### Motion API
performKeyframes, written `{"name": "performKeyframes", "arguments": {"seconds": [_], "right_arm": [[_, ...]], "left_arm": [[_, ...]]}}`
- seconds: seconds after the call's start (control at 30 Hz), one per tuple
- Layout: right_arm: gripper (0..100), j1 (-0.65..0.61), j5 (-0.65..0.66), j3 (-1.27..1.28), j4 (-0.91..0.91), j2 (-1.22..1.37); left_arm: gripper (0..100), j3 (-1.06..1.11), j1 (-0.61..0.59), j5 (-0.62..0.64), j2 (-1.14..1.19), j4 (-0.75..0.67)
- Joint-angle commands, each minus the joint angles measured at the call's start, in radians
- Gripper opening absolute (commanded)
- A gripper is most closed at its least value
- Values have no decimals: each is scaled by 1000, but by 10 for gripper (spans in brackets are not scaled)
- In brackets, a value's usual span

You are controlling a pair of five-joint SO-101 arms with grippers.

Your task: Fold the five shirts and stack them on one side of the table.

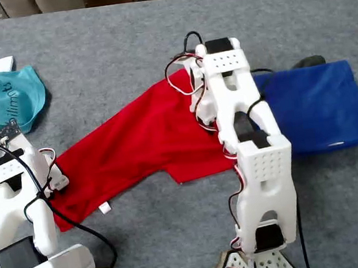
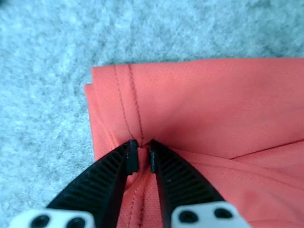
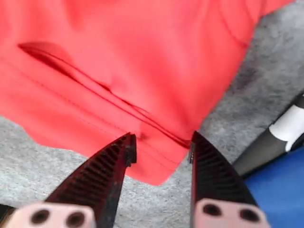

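Pinching red shirt (image 1: 134, 139) hem, left pincer (image 2: 143, 154) closed, right pincer (image 3: 160, 147) open at its edge, blue shirt (image 1: 319, 107) partly behind right arm (image 1: 249, 119).

The high camera looks steeply down over the grey table (image 1: 122, 43) from the arms' base side. Each wrist camera sits just behind its own fingers and looks along them from very near. Ahead of the left gripper (image 2: 141, 154) and the right gripper (image 3: 161, 147) lies the red shirt (image 1: 134, 139), shared by all three views. The blue shirt (image 1: 319, 107) beside the right gripper also shows from above.
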Motion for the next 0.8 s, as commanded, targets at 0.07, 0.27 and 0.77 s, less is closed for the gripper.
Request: {"name": "performKeyframes", "arguments": {"seconds": [0.07,0.27,0.77], "right_arm": [[185,16,20,-48,6,-4],[185,73,20,-41,3,-2],[97,44,48,4,8,-10]], "left_arm": [[49,-14,-2,-5,4,-3],[49,-14,-2,-5,4,-3],[49,-14,-2,-5,4,-3]]}}
